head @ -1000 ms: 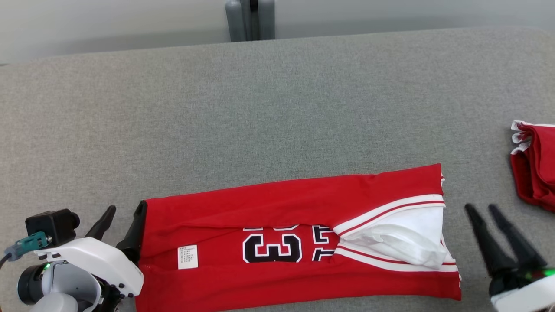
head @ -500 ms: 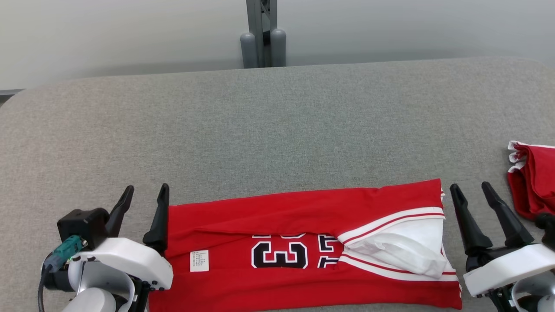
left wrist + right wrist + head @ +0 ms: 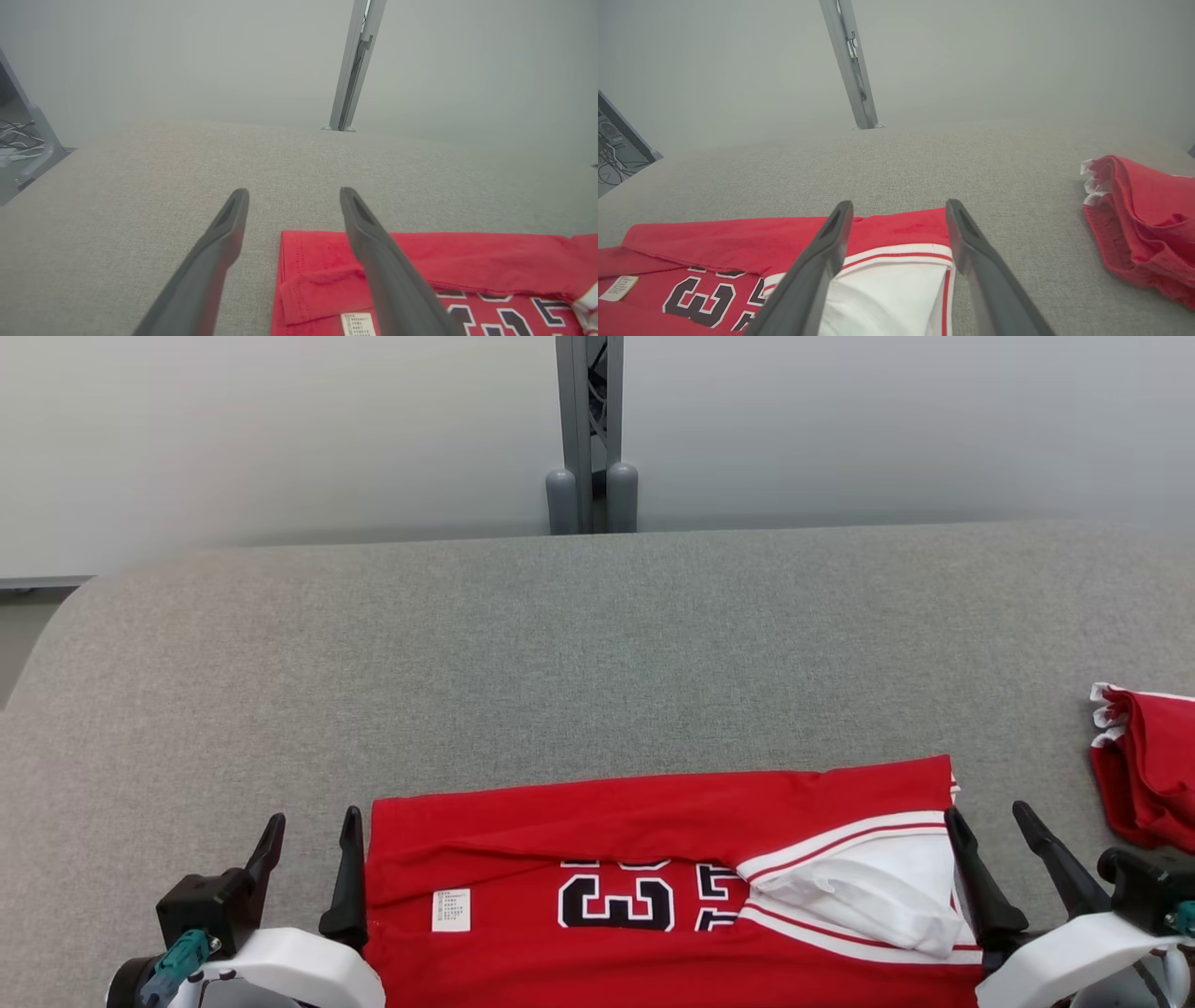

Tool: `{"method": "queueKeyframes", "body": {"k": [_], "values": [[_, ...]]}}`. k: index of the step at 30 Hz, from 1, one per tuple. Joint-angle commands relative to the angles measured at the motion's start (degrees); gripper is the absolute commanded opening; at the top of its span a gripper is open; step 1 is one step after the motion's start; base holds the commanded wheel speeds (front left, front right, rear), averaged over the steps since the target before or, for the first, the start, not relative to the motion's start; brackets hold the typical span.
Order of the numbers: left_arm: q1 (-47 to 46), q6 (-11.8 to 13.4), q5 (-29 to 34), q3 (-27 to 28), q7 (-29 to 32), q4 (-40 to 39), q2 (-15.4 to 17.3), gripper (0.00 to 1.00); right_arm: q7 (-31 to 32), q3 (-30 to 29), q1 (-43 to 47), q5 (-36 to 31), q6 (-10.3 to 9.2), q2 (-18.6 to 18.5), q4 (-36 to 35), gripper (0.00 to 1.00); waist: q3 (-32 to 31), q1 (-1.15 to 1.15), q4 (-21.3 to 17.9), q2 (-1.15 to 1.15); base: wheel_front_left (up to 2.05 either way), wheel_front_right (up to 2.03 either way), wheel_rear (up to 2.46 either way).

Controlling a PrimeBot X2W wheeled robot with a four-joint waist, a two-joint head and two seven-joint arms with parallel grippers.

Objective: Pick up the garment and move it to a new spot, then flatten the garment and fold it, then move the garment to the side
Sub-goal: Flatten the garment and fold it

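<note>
A folded red garment [image 3: 653,840] with black numerals lies flat on a grey padded table [image 3: 597,653], spanning the space between the two pincers. The left pincer [image 3: 314,818] is spread at its left edge and the right pincer [image 3: 987,811] is spread at its right edge, by the white lining; neither grips anything. Beyond both sets of fingertips, open grey cloth runs to the table's far edge and a metal post [image 3: 591,429], and a smaller red bundle [image 3: 1153,765] lies just right of the right pincer.

I've got my left gripper [image 3: 315,818] at lower left of the frame and my right gripper [image 3: 986,812] at lower right, both spread apart and pointing up-frame.
</note>
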Motion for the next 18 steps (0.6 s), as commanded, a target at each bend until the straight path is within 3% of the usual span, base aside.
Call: {"method": "queueKeyframes", "body": {"k": [1, 10, 18], "values": [[0.2, 0.3, 0.4, -0.2, 0.0, 0.5, 0.4, 1.00, 0.5, 0.0, 0.7, -0.5, -0.02, 0.1, 0.1, 1.00, -0.8, 0.00, 0.1, 0.00, 0.00, 0.00, 0.00], [-0.9, 0.1, 0.7, -0.9, 0.7, 0.6, 0.6, 1.00, 1.2, 0.2, 0.5, -1.1, -0.02, 0.5, 0.0, 1.00, -1.1, 0.00, -0.2, 0.00, 0.00, 0.00, 0.00], [-2.7, -1.0, 1.1, -2.0, 1.2, 1.0, 0.1, 1.00, 1.7, 0.4, -0.6, -3.6, -0.02, 0.6, 5.6, 1.00, 0.8, 0.00, 0.4, 0.00, 0.00, 0.00, 0.00]]}}
